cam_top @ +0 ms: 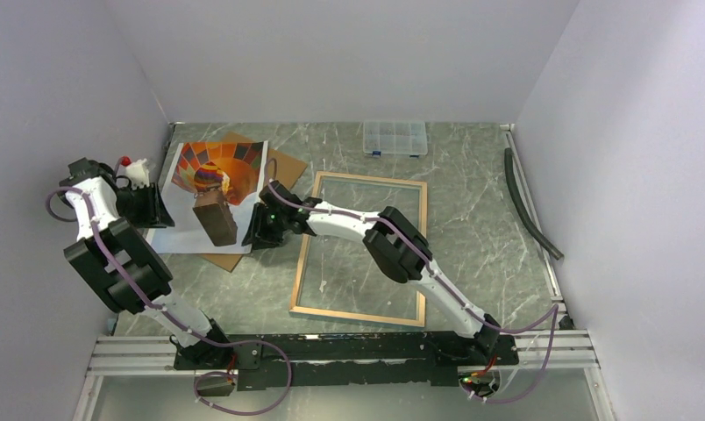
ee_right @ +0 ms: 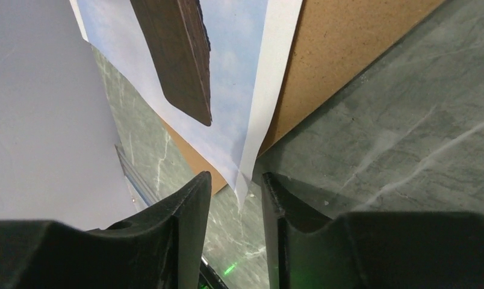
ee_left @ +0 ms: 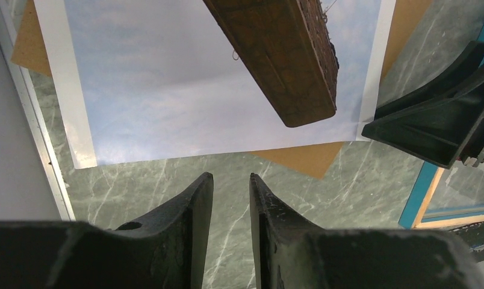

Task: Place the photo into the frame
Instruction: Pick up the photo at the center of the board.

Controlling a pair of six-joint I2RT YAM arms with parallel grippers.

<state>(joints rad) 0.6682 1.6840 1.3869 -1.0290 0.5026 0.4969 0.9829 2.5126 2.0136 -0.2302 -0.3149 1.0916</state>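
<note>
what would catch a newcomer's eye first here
The bright orange balloon photo lies face up at the far left of the table, on top of a brown board. To its right, a large frame lies flat mid-table, tan side up. The right gripper reaches across to the photo's near right corner, which sits between its open fingers.

The green marbled counter (cam_top: pixel 480 219) carries a brown backing board (cam_top: pixel 283 167) between the left fingers (cam_top: pixel 156 210) and the right fingers (cam_top: pixel 261 232). The photo (cam_top: pixel 210 189) lies over it, its near edge reaching the stone. Right of the right fingers lies the frame (cam_top: pixel 358 317) — well beyond them, a clear compartment box (cam_top: pixel 395 138).
</note>
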